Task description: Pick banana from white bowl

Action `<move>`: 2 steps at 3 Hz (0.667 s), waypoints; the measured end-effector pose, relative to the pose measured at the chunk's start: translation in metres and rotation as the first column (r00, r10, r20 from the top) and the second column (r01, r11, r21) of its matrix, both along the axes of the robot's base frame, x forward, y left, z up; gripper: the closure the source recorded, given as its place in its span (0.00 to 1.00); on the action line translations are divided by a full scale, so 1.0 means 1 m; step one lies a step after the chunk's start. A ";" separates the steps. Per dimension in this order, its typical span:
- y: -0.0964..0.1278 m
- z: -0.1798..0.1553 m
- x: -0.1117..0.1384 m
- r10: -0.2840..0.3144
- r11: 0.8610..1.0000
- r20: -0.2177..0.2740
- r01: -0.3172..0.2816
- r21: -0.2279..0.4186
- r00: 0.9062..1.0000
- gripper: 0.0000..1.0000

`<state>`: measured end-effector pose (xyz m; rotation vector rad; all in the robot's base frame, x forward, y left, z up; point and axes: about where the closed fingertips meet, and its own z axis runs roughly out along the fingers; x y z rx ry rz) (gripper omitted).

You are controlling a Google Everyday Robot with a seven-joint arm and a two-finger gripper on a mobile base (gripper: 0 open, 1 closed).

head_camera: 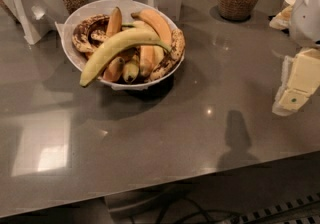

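One long banana [118, 47] atop white bowl [69, 24] | grey counter [165, 128] | gripper [296, 84] far right

Single high view, angled down; gripper [298, 84] far right.

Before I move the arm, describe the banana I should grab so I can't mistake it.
On the grey counter, find the wide white bowl at upper left, far from the gripper at the right edge. The banana lies across the pile's top: longest, smooth pale yellow-green, unspotted.

No readable text or labels anywhere; jaws at right edge.
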<state>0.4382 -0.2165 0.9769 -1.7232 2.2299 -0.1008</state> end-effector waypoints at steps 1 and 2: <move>0.000 0.000 0.000 0.000 1.000 0.000 0.000 0.000 1.000 0.00; 0.005 0.003 0.002 0.008 1.000 0.022 -0.009 0.017 1.000 0.00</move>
